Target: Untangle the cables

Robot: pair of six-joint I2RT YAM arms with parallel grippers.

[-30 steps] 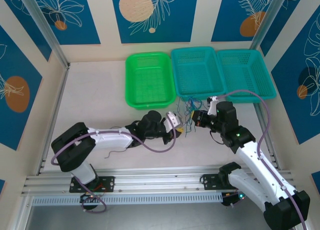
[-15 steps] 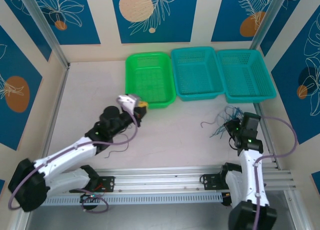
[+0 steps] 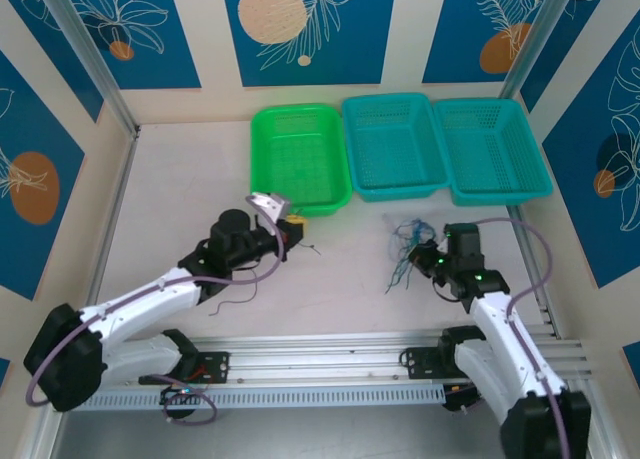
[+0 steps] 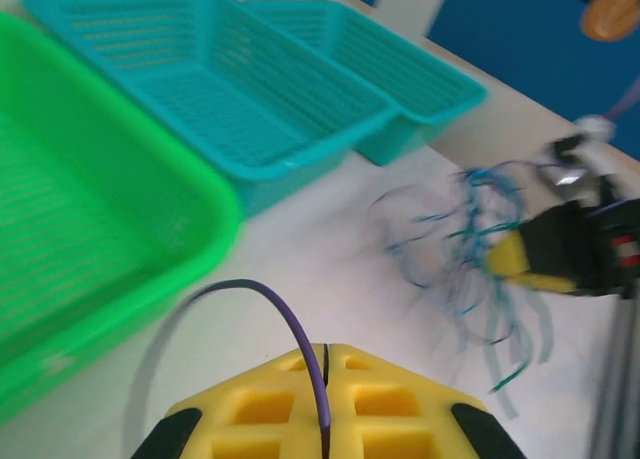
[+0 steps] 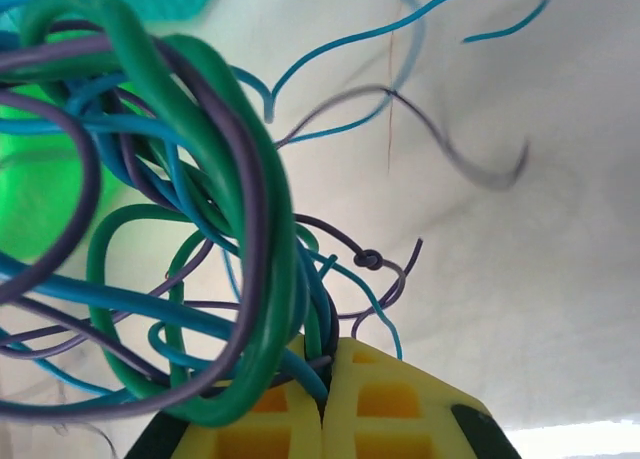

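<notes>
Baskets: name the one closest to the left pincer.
The green basket, leftmost of the three: the left pincer hovers just off the middle of its near edge; the middle basket and right basket, both teal, stand farther off.

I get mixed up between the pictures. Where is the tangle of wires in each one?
Top view: tangle of wires right of middle, at the right tool.
Left wrist view: tangle on the right side.
Right wrist view: tangle up close, left and middle, pinched in the right tool.
Shared landmark: green basket upper middle, left, green blur at left.
</notes>
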